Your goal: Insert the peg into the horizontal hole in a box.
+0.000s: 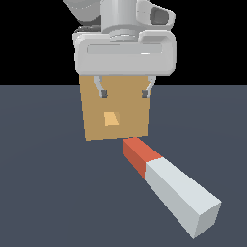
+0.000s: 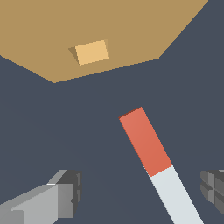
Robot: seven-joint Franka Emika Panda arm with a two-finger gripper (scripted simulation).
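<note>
Dark slate-blue flooring (image 1: 48,193) is stretching under everything you are working with, and a black background is sitting above it in the exterior view. You are looking at the box (image 1: 96,128) standing upright on that floor, its tan face turned toward the camera, with the hole (image 1: 112,118) showing as a lighter orange square in the lower part of the face. The peg (image 1: 169,185) is lying flat on the floor in front of the box, running diagonally: its red-orange end is pointing toward the box's lower edge on the exterior view's right, close to it, and the wrist view is showing a strip of floor between them. Its white end is reaching away toward the camera. Your gripper (image 1: 124,91) is hanging above the floor in front of the box's upper part, with its fingers (image 2: 61,194) spread wide and gripping nothing; in the wrist view the peg is passing between them, nearer one finger than the other
</note>
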